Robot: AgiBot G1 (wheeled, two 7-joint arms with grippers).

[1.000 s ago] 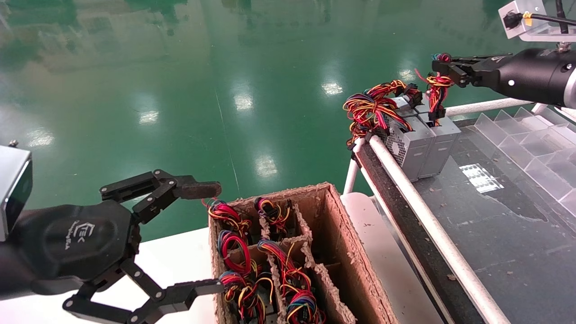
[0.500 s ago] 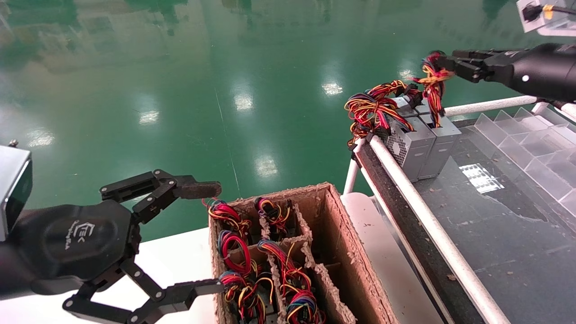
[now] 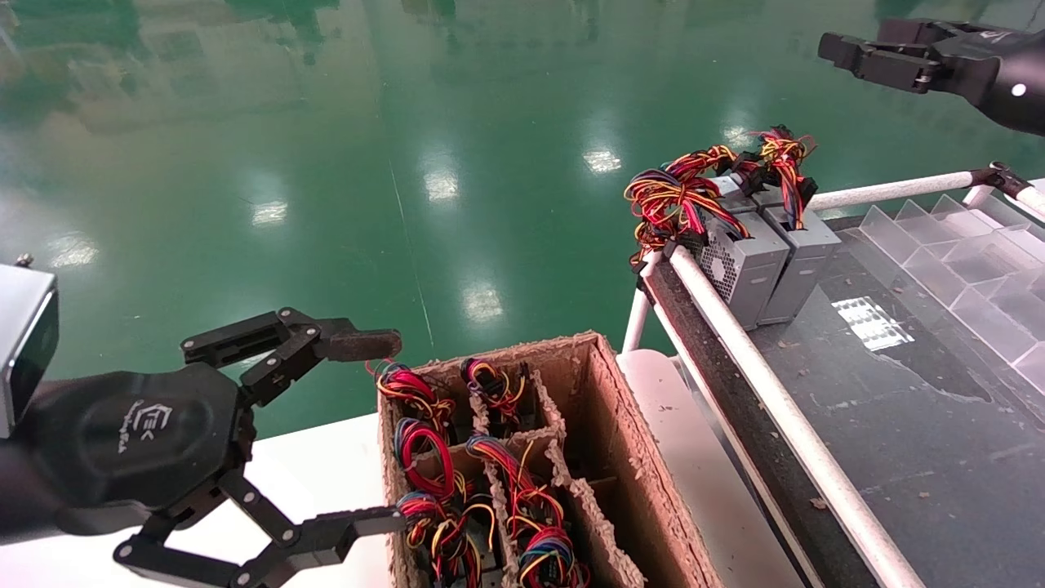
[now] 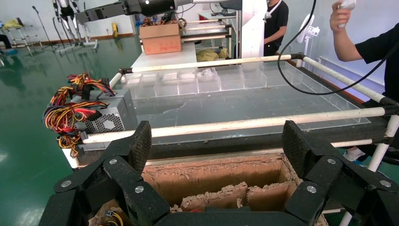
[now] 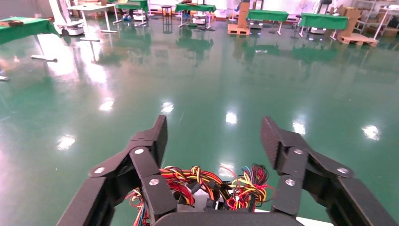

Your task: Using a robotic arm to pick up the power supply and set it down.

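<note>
Left pincer: the black left pincer [image 3: 371, 433] with a glossy rounded palm and white logo hung at the near left, fingers spread wide apart and holding nothing, its fingertips [image 3: 359, 345] at the left wall of the box.
Cardboard box: the brown, rough-edged cardboard box [image 3: 608, 425] with inner dividers stood on the white desk [image 3: 326, 465]; several compartments held bundles of red, yellow and blue wires [image 3: 522, 506], while the right-hand compartment appeared bare.
Rail: a white tubular rail [image 3: 759, 376] ran along the near edge of the dark, glossy desk [image 3: 914, 408] to the right of the box.
Vented box: the grey metal box with a perforated vent face [image 3: 739, 265] stood at the far corner of the dark desk, against the rail, with a large wire tangle [image 3: 673, 196] hanging over the corner.
Power supply: the small plain grey sheet-metal power supply [image 3: 804, 249] stood upright on the dark desk, touching the right side of the vented box; its slim bundle of red, yellow and orange wires [image 3: 782, 163] lay on its top, free of any grip.
Clear dividers: a row of transparent plastic compartments [image 3: 971, 269] lay along the far right of the dark desk.
Right pincer: the black right pincer [image 3: 845, 53] hovered above and to the right of the power supply, well apart from it, its fingers parted and holding nothing; in the right wrist view both fingers [image 5: 150, 141] stood apart over the wire tangle [image 5: 197, 181].
</note>
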